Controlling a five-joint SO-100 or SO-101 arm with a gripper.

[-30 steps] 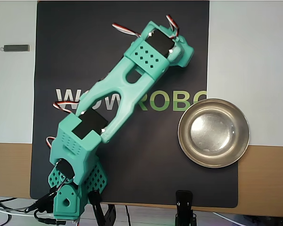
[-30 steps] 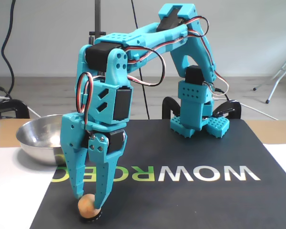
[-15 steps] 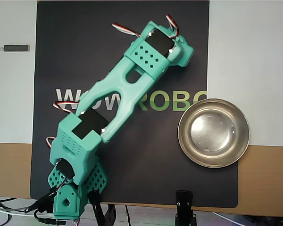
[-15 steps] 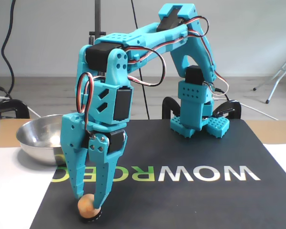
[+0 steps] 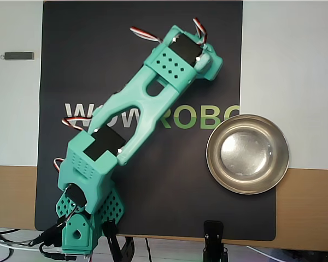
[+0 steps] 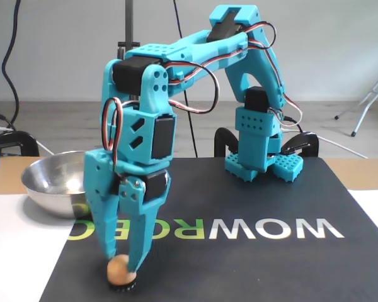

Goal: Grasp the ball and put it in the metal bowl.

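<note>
The pincer grips the ball at its tips; the metal bowl sits behind, to its left.

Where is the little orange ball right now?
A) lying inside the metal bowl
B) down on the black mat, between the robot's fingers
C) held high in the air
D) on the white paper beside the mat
B: in the fixed view the ball sits low on the black mat between the fingers, while the metal bowl stands apart behind.
</note>
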